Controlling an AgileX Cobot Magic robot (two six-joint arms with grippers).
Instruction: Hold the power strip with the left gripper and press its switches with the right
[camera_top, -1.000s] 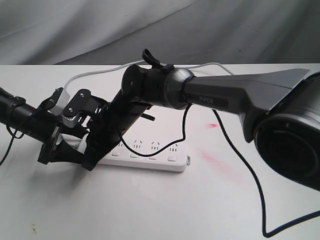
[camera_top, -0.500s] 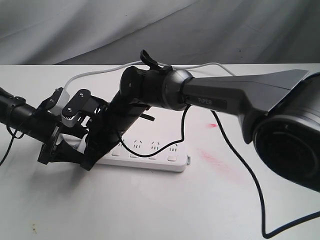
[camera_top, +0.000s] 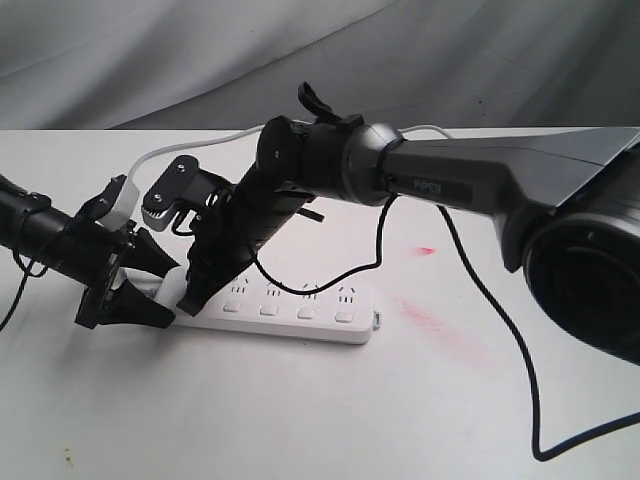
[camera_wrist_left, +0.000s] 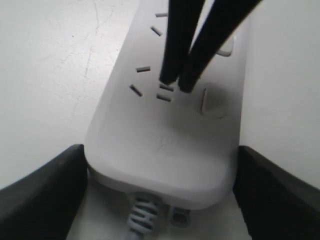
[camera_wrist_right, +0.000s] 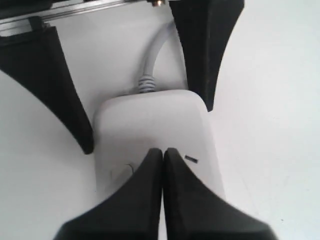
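Observation:
The white power strip (camera_top: 300, 315) lies flat on the table, its grey-white cord (camera_top: 200, 143) running off to the back. My left gripper (camera_top: 165, 293) straddles the cord end, one black finger against each long side of the strip (camera_wrist_left: 170, 140). My right gripper (camera_top: 190, 300) is shut and slants down from the "PIPER" arm, its paired tips (camera_wrist_left: 175, 82) just above the first socket, beside the first of the switches (camera_wrist_left: 212, 102). The right wrist view shows the shut tips (camera_wrist_right: 162, 151) over the strip (camera_wrist_right: 150, 125), with the left fingers (camera_wrist_right: 205, 50) flanking its rounded end. Other switches (camera_top: 267, 311) stay uncovered.
A loose black cable (camera_top: 500, 330) hangs from the right arm and trails over the white table to the front right. Red smears (camera_top: 430, 320) mark the table right of the strip. Grey cloth (camera_top: 200, 50) hangs behind the table's far edge.
The right arm's wrist has risen and swung right, and its shut tips have lifted a little off the strip's left end. The left gripper and the strip have not moved.

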